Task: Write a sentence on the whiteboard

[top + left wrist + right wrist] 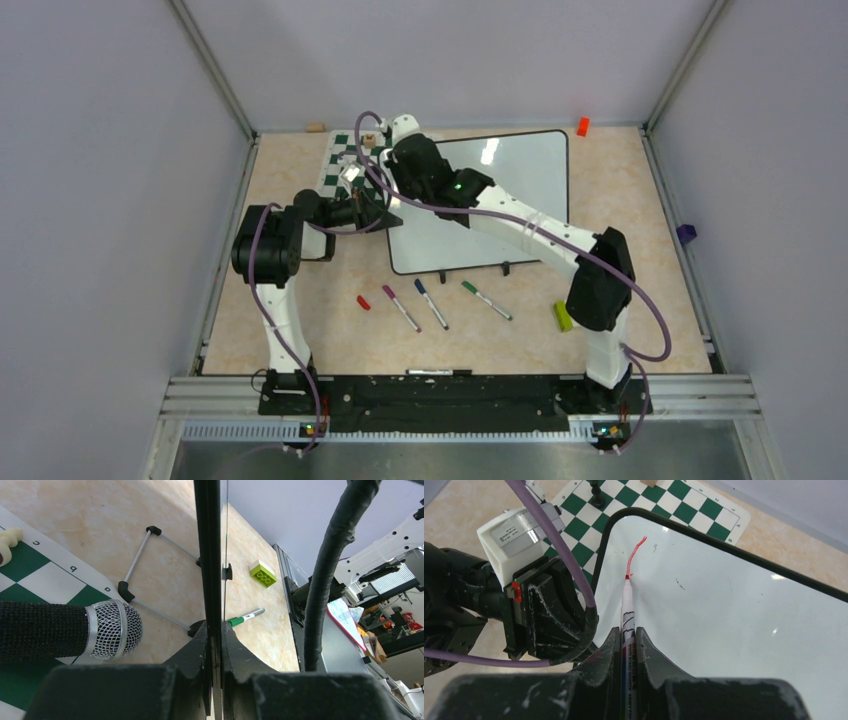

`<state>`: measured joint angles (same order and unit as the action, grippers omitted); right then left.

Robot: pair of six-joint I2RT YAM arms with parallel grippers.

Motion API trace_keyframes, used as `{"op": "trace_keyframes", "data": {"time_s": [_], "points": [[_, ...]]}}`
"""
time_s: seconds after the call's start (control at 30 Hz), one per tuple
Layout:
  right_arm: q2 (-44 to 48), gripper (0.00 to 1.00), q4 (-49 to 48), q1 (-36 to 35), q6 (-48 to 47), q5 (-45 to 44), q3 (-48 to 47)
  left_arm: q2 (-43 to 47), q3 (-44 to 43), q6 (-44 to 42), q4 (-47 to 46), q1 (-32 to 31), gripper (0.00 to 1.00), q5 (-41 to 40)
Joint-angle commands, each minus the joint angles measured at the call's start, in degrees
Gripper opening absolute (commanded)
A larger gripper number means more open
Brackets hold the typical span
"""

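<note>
R gripper w/ marker on whiteboard

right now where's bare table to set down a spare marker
Bare table right of the whiteboard, from the orange block down to the right arm's elbow. Crowded: the markers in front of the board, and the chess mat at its left edge.

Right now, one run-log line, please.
left gripper: shut on whiteboard | right gripper: shut on marker | tip on whiteboard | one red stroke
</note>
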<state>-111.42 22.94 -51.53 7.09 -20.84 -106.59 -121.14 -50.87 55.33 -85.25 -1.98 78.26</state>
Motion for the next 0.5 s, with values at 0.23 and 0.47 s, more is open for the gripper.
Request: {"op": "trace_keyframes", "data": {"time_s": [0.23,0.47], "points": [[3.6,0.0,1.8,0.5,1.6,1.2,0.8,0.8,0.2,-3.9,-7.5,0.1,0.0,-0.5],[3.1,0.0,2.4,0.8,1.0,1.2,-3.9,0.8,0.2,-3.9,-7.6,0.1,0.0,-0.5]]}}
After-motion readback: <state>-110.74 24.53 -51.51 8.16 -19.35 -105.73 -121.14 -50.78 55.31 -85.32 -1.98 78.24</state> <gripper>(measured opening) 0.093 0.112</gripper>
